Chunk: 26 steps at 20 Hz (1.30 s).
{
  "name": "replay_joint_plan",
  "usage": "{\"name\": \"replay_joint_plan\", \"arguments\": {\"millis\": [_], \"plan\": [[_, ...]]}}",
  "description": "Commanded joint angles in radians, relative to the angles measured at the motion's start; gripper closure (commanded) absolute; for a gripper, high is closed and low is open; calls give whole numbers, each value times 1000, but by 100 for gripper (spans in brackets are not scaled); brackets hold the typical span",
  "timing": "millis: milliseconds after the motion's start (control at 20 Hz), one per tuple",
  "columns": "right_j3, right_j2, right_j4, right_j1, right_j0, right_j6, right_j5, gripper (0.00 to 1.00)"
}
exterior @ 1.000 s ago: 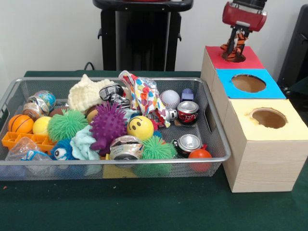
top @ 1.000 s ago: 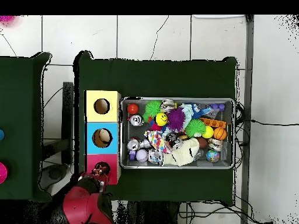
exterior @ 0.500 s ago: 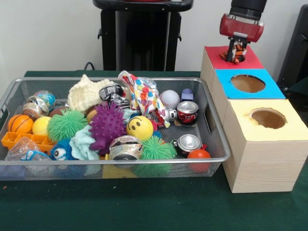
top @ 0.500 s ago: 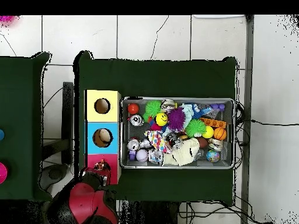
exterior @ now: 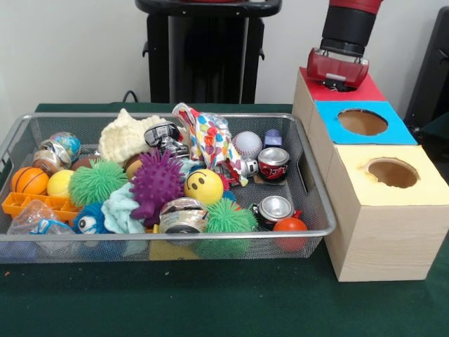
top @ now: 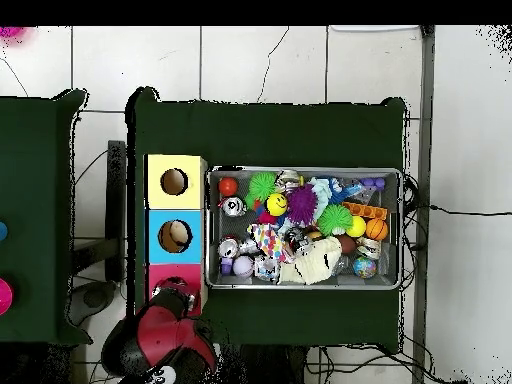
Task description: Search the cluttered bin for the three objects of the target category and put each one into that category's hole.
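The bin (exterior: pixel 317 184) holds spiky balls, cans, a smiley ball (exterior: pixel 204 186) and cream cloth (exterior: pixel 126 133). No plush animal can be made out in either view. The gripper (exterior: pixel 338 78) sits low over the red-topped box (exterior: pixel 365 90), covering the hole; its jaw state cannot be told. The overhead view alone shows something inside the blue-topped hole (top: pixel 174 236).
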<state>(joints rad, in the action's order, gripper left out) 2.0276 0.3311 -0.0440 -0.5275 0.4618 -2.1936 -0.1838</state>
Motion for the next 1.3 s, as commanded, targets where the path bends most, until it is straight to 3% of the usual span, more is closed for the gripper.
{"name": "replay_joint_plan", "arguments": {"millis": [50,950,1000,1300], "plan": [[-21,-94,-65,127,-54,-222,-116,100],[-49,-61,-70,109,-18,-151,-1,100],[-51,-61,-71,109,-18,-150,9,0],[-58,-38,-68,104,-3,-135,-6,0]]}}
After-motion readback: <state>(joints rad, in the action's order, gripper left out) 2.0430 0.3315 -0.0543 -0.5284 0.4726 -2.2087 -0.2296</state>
